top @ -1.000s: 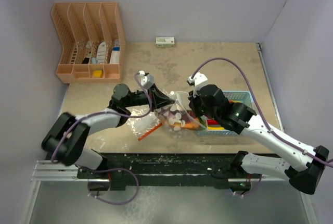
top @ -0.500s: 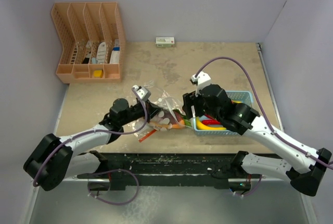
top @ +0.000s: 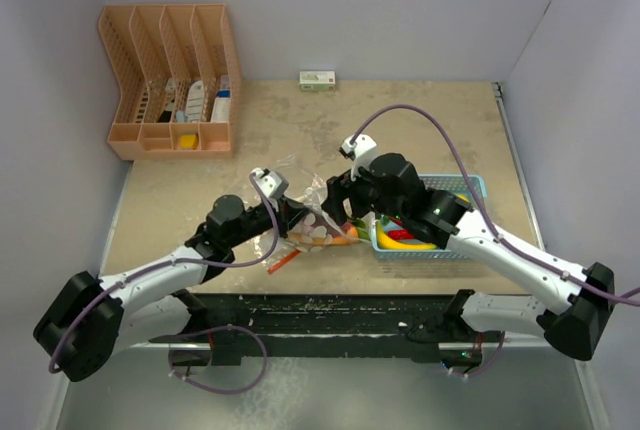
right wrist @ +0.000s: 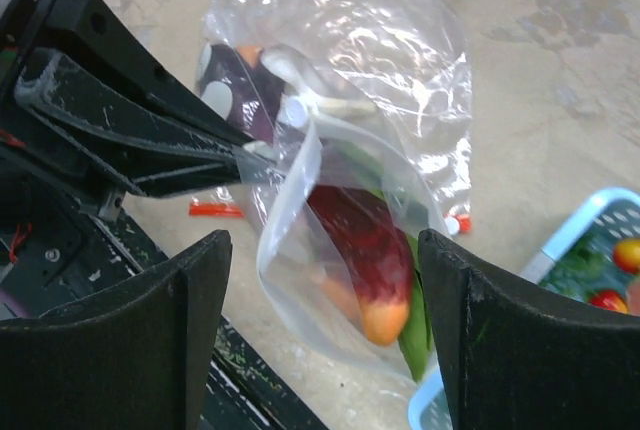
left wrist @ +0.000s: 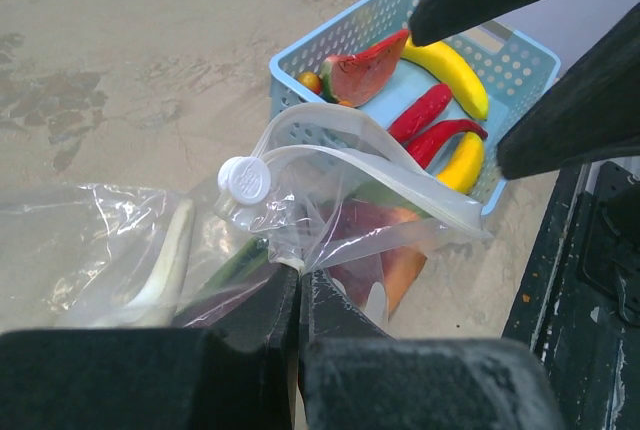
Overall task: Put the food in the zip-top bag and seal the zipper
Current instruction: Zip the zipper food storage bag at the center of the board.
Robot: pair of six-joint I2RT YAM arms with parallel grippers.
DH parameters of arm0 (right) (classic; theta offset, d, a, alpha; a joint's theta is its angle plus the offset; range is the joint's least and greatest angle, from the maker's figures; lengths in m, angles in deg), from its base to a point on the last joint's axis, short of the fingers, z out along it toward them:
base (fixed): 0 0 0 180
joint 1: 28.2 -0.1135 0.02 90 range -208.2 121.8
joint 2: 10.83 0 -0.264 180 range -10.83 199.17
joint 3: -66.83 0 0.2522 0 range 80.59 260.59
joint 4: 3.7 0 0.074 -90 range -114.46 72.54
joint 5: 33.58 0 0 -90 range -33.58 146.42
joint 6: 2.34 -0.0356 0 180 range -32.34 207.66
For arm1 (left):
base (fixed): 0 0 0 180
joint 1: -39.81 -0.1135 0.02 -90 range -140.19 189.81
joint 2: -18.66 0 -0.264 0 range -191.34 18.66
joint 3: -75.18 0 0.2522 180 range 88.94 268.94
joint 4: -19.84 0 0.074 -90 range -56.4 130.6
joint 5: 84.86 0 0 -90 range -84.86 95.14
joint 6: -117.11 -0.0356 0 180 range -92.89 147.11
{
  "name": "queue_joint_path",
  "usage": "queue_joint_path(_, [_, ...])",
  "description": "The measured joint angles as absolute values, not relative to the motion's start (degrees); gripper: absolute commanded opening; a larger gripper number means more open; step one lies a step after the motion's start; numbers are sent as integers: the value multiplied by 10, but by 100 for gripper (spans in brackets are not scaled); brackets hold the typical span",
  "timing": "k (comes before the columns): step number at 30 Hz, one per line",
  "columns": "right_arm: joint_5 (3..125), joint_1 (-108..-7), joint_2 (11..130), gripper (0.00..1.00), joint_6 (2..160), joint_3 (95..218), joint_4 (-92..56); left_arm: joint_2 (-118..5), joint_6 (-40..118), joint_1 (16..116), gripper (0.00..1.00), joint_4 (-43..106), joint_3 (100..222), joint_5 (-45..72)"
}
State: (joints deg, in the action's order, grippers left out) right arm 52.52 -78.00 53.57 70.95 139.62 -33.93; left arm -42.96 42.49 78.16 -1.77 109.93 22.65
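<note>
Pinching open a dotted bag, part loaded.
Left gripper (top: 292,217): jaws pressed together, still nipping the rim of the clear, floppy, white-dotted zip-top bag (top: 312,230), which lies on the beige table (top: 400,120) with its mouth gaping; thin red-orange zipper strip (top: 283,260) unsealed. Orange-red toy chunk (right wrist: 360,250) sits inside the bag. Right gripper (top: 345,205): jaws spread, empty, shifted leftward from the basket edge to above the bag mouth. Light blue plastic basket (top: 430,256), just right of the bag: yellow banana pieces (left wrist: 450,65), red chili peppers (left wrist: 425,110).

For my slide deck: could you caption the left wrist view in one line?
Left gripper pinches the edge of the zip-top bag; bananas and chili peppers lie in the blue basket beyond.
</note>
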Motion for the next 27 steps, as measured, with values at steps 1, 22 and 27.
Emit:
queue_joint_path(1, [533, -780, 545, 78, 712, 1396, -328, -426, 424, 782, 0, -15, 1099, 227])
queue_joint_path(22, [652, -727, 664, 80, 737, 1381, -205, -383, 408, 786, 0, 34, 1097, 229])
queue_joint_path(27, [727, -693, 659, 78, 737, 1350, -176, -379, 407, 789, 0, 44, 1097, 229])
